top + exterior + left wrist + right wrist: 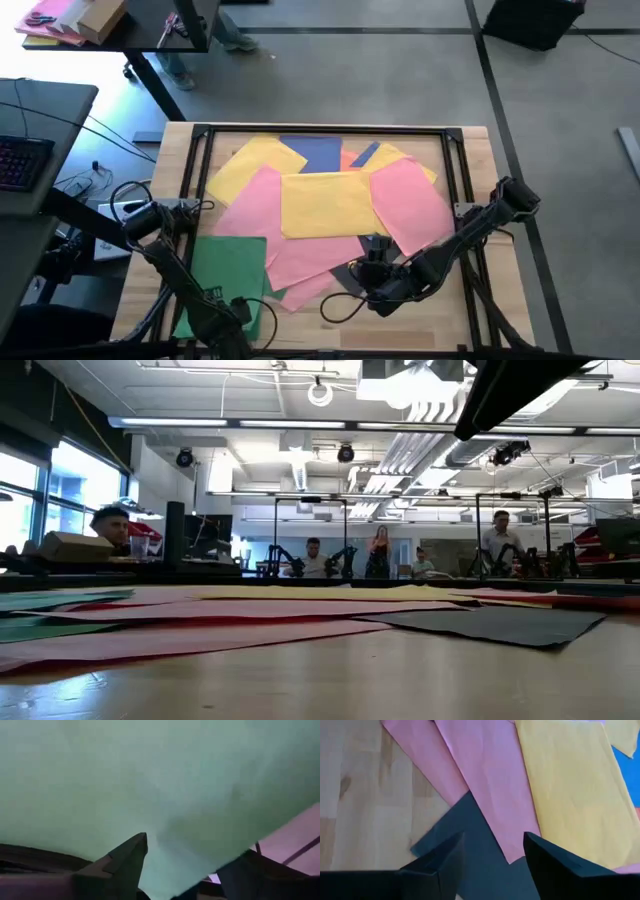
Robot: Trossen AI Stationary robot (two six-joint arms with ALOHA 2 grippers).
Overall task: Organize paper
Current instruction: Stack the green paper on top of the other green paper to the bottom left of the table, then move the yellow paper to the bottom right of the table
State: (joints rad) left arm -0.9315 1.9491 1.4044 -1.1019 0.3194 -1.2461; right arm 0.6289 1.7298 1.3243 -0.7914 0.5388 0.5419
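Sheets of paper lie loosely overlapping on the wooden table: yellow, pink, blue, green and dark grey. My left gripper is at the near left, open, close over the green sheet, which fills its wrist view. My right gripper is open at the near middle, its fingers over the dark grey sheet. That sheet lies partly under a pink sheet. In the low view the dark grey sheet lies flat on the table. My left gripper is very near the green sheet, which shows between its open fingers. I cannot tell whether the fingers touch it.
A black rail frame borders the table's far, left and right sides. A black cable loops from my right gripper above bare wood by the near edge. Bare tabletop lies beside the dark grey sheet. A desk with a keyboard stands left of the table. People sit in the room beyond.
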